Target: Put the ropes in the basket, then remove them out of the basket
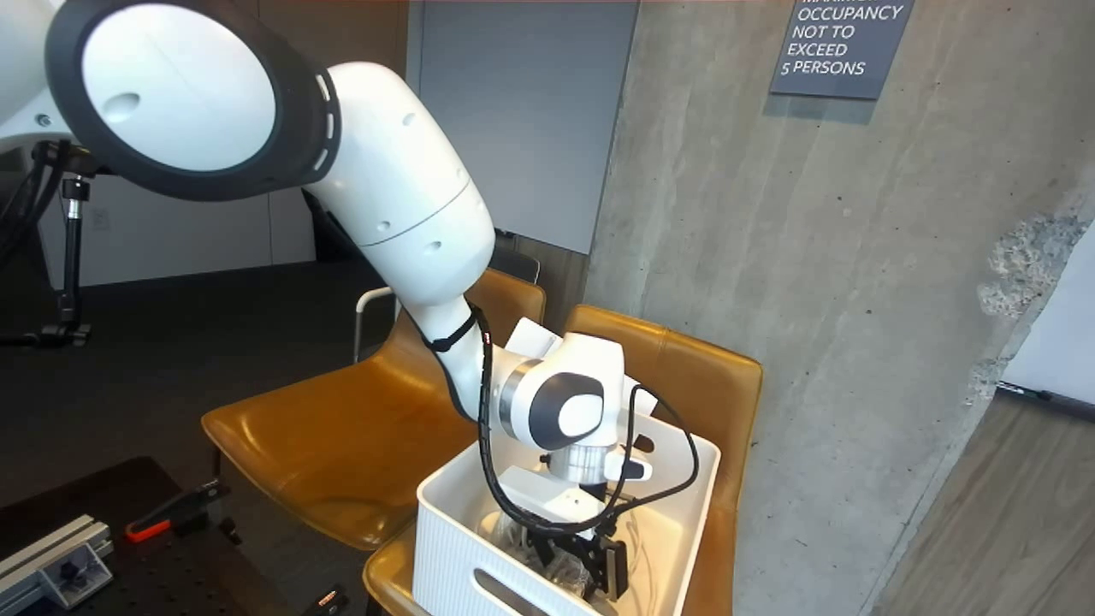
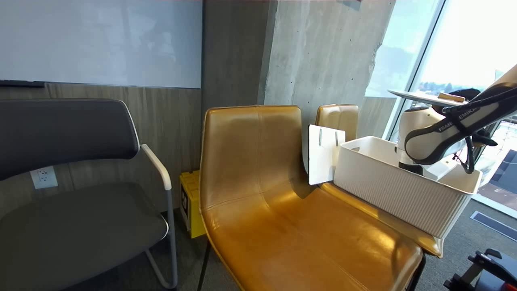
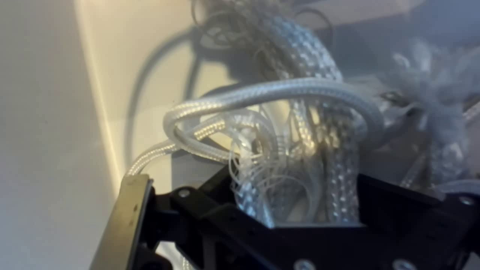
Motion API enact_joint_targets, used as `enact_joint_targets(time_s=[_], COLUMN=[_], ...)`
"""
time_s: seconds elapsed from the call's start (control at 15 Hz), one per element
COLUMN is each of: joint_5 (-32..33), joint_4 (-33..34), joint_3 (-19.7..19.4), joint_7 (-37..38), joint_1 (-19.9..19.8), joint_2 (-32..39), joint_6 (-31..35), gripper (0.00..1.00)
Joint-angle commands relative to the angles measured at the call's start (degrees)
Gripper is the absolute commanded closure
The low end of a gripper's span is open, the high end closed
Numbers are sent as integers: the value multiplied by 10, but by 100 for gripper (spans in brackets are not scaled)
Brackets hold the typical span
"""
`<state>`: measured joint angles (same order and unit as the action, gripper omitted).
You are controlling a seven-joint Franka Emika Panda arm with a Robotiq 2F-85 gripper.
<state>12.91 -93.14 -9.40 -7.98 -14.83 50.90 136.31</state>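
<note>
One basket (image 2: 387, 190) rests on one of two tan chairs (image 2: 258, 153). The ropes (image 3: 262, 92) (overlapping; number indeterminate) lie inside it. The single hand (image 1: 580, 560) is inside, at the ropes, jaws standing well apart, clamped on none.

Ropes (image 3: 270, 90) going silvery white, braided weave, mid-frame in wrist view, catching bluish and golden glints. Basket (image 2: 400, 193) rocking white with fine vertical ribbing, right side of an exterior view. Same view: chair (image 2: 250, 153) shining caramel tan in centre, armchair (image 2: 80, 133) going dark grey at left, box (image 2: 198, 206) popping bright yellow left of centre. Sign (image 1: 843, 47) running white letters on slate grey, upper right of an exterior view.
</note>
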Motion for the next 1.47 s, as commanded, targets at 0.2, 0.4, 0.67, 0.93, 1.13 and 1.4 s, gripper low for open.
enact_joint_targets(time_s=[0.2, 0.4, 0.67, 0.93, 1.13, 1.4], joint_5=[-4, 0, 7, 16, 29, 48], joint_4=[-50, -74, -108, -147, -168, -172], joint_3=[-7, -12, -20, -23, -22, -12], joint_7=[5, 8, 23, 35, 45, 58], joint_1=[9, 12, 30, 56, 77, 102], joint_2=[-21, -45, -100, -168, -224, -300], joint_6=[7, 4, -16, -28, -51, -102], gripper=[87, 100, 100, 100, 100, 100])
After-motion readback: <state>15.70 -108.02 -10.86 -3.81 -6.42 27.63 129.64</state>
